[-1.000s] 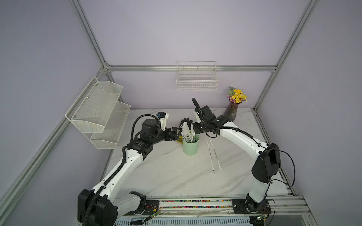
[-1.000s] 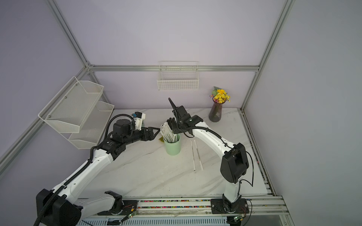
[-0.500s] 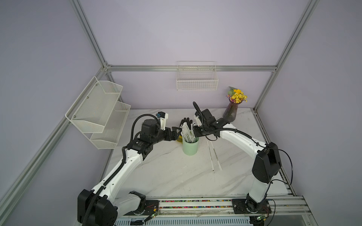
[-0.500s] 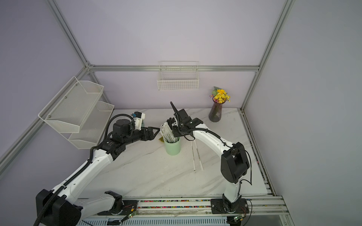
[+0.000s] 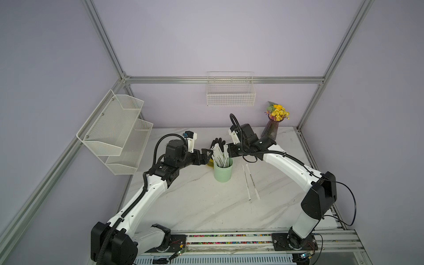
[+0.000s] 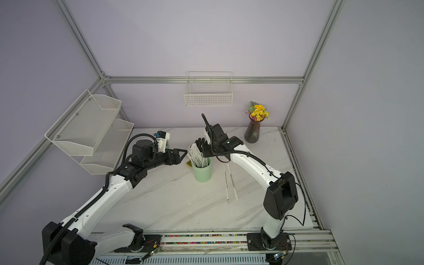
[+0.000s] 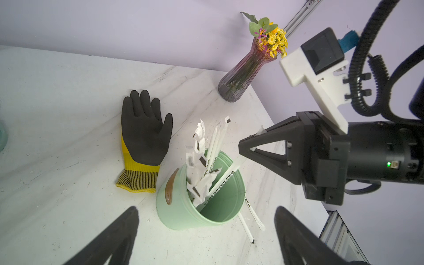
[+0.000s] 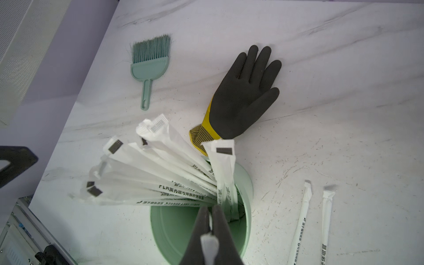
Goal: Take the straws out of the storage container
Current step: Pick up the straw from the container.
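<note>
The storage container, a mint-green cup (image 5: 223, 174) (image 6: 202, 172), stands mid-table. Several white paper-wrapped straws (image 5: 219, 157) (image 8: 160, 174) fan out of it toward my left arm. My right gripper (image 8: 210, 210) (image 7: 243, 146) hangs over the cup's mouth, shut on one straw (image 7: 226, 180). That straw leans across the opening with its lower end inside the cup. A white tip shows between the fingers. My left gripper (image 7: 206, 210) (image 5: 207, 153) is open beside the cup, holding nothing. Two more straws (image 5: 249, 181) (image 8: 302, 218) lie flat on the table right of the cup.
A black and yellow glove (image 7: 144, 133) (image 8: 243, 96) lies just behind the cup. A teal hand brush (image 8: 149, 64) lies further back left. A vase of flowers (image 5: 273, 128) stands at the back right. A mesh shelf rack (image 5: 114, 133) and a wire basket (image 5: 230, 91) hang on the walls.
My right gripper has drawn back a little to the right, shut on a straw. The left arm has stayed where it was, open.
</note>
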